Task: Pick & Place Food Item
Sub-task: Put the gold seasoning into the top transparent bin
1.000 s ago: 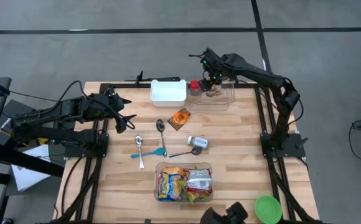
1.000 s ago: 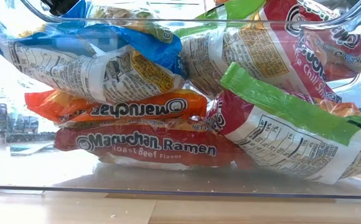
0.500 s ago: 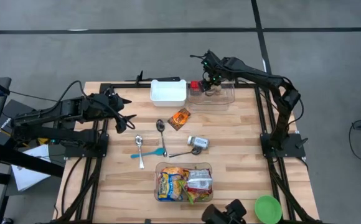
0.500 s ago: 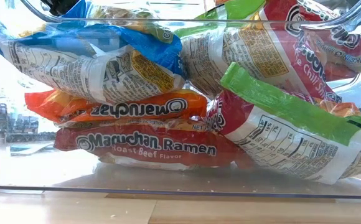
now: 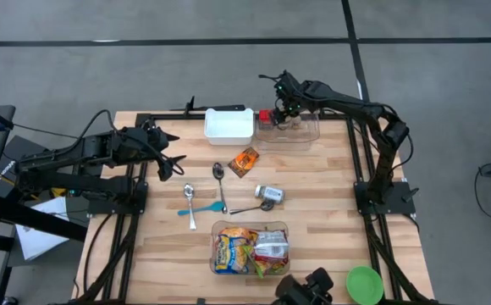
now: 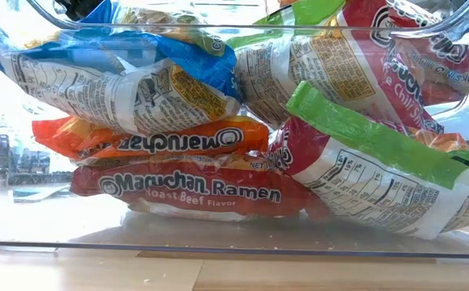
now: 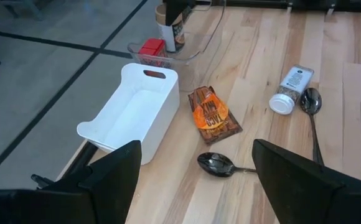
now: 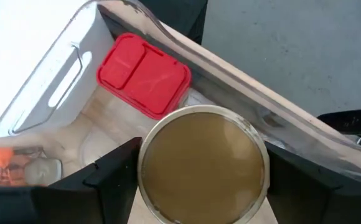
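Note:
A round jar with a brown lid stands upright in the clear container at the table's far side, next to a red-lidded box. My right gripper points steeply down over the jar, its fingers wide apart on either side of the lid. In the left wrist view the jar shows under that gripper. My left gripper waits open above the table's left side, with nothing between its fingers. An orange snack packet lies flat on the table. My right gripper has one finger on each side of the jar's lid rim, coming from above. The finger edges stand right at the rim, and I cannot tell whether they touch it. The jar stays upright in the clear container.
A white bin stands left of the clear container. A spice jar lies on its side mid-table among spoons. A clear tub of ramen packets sits at the near edge, and a green bowl at the near right.
My right gripper has sunk a little over the clear container, toward the jar. Its fingers have kept the same gap.

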Tool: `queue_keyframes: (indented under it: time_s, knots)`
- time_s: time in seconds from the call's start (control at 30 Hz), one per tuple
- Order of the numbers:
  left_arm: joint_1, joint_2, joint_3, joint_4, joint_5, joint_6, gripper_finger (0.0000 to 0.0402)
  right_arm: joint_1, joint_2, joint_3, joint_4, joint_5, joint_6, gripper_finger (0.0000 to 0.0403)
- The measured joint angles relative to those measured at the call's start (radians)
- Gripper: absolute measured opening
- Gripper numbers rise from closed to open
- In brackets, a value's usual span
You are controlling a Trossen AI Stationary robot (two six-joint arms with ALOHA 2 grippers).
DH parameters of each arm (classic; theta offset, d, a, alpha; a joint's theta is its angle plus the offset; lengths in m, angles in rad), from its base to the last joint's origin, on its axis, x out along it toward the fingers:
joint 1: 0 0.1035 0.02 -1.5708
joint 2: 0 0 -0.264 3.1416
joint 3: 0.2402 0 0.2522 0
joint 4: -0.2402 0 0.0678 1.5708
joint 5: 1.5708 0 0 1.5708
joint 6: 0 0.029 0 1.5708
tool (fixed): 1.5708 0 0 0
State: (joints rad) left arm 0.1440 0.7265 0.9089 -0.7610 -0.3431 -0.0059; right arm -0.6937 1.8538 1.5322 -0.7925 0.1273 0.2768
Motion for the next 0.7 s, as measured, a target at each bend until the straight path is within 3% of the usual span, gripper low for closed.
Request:
queue_keyframes:
  time_s: [0.7]
  knots:
    - [0.0, 0.0, 0.0, 0.012, 0.0, -0.013, 0.03, -0.022, 0.007, 0.0, 0.01, 0.004, -0.044, 0.0283]
